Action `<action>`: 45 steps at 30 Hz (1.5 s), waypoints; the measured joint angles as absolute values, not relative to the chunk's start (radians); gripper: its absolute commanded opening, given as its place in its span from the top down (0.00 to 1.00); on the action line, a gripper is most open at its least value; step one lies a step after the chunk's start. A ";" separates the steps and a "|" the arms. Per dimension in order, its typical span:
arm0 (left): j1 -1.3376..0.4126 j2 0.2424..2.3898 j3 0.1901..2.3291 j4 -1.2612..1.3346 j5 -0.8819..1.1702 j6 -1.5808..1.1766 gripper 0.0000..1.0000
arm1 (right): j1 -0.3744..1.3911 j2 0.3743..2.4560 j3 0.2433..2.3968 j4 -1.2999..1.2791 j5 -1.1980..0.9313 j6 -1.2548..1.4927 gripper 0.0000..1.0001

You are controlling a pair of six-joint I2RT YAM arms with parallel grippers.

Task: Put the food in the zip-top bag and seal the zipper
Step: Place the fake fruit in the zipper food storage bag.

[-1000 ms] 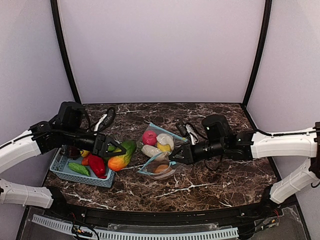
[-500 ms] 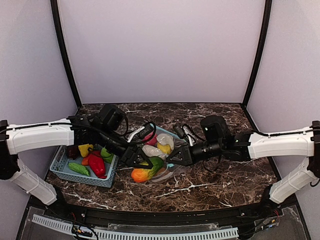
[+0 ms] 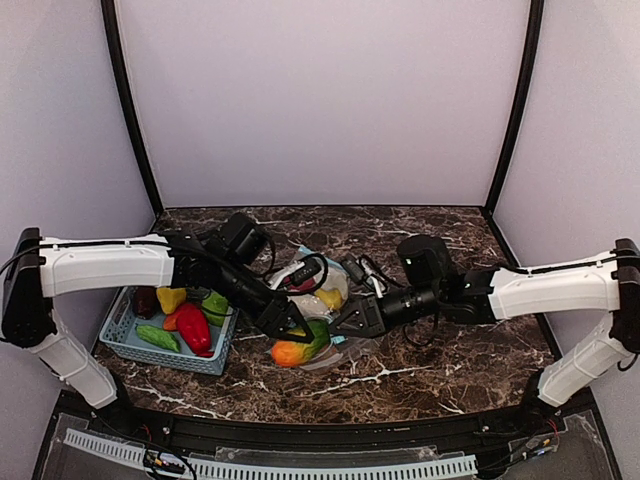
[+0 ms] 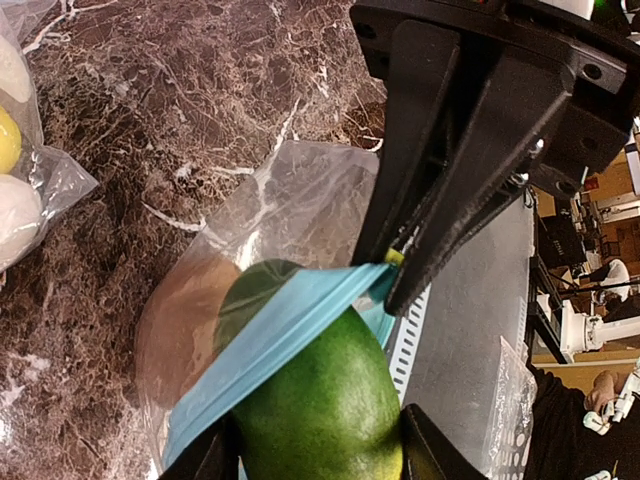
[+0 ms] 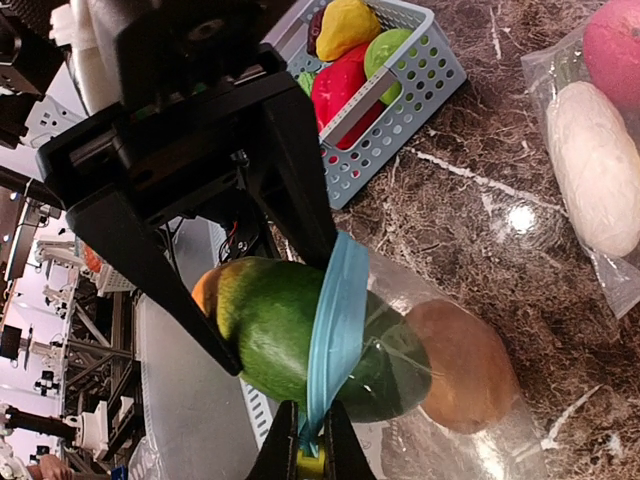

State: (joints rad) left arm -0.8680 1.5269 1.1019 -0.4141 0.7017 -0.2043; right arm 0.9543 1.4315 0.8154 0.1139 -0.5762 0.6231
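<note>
Two grippers work at one bag mouth.

Top view: the left gripper (image 3: pixel 290 325) holds a green-and-orange glossy plastic toy mango (image 3: pixel 297 348) between half-spread fingers, at the mouth of a clear plastic zip-top bag (image 3: pixel 345 350). The bag lies on the dark marble-pattern table (image 3: pixel 420 370), near the front edge. The right gripper (image 3: pixel 338 326) is closed to a narrow pinch on the bag rim. A teal lattice plastic basket (image 3: pixel 160 357) at the left holds further toy food. Hazard: the two sets of fingertips are almost touching, so a sideways drift could make them collide.

Left wrist view: the mango tip is partly inside, with the blue zipper strip (image 4: pixel 280 325) stretched across its upper side. A brown rounded toy food piece (image 4: pixel 185 320) lies deeper in the bag. Hazard: a further push may drag the bag along the table or pull the strip out of the pinch.

Right wrist view: the strip is held at a single point, and the orange end of the mango is outside the mouth. Hazard: if released here, the mango may roll back out, and the brown piece limits how deep it can go
</note>
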 measured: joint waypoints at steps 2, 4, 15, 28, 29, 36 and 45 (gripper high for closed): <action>-0.868 1.544 1.113 -0.417 0.695 -0.189 0.61 | 0.954 1.434 0.812 0.126 -0.592 0.625 1.00; -0.868 1.561 1.122 -0.418 0.687 -0.174 0.59 | 0.953 1.441 0.810 0.136 -0.607 0.627 1.00; -0.868 1.605 1.147 -0.425 0.703 -0.040 0.47 | 0.948 1.475 0.788 0.197 -0.731 0.621 1.00; -0.866 1.667 1.287 -0.619 0.740 0.168 0.45 | 0.927 1.486 0.780 0.215 -0.860 0.558 1.00; -0.866 1.681 1.299 -0.640 0.737 0.176 0.44 | 0.924 1.489 0.775 0.208 -0.863 0.554 1.00; -0.868 1.738 1.328 -0.715 0.714 0.213 0.32 | 0.920 1.505 0.744 0.179 -0.864 0.551 1.00; -0.891 1.736 1.314 -0.645 0.621 0.195 0.26 | 0.903 1.486 0.706 0.219 -0.823 0.582 1.00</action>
State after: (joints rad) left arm -0.8909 1.7359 1.3144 -0.6445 0.6212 0.1947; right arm 0.9028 1.4864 0.7055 0.2188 -0.8234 0.5819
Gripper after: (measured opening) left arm 0.726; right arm 0.057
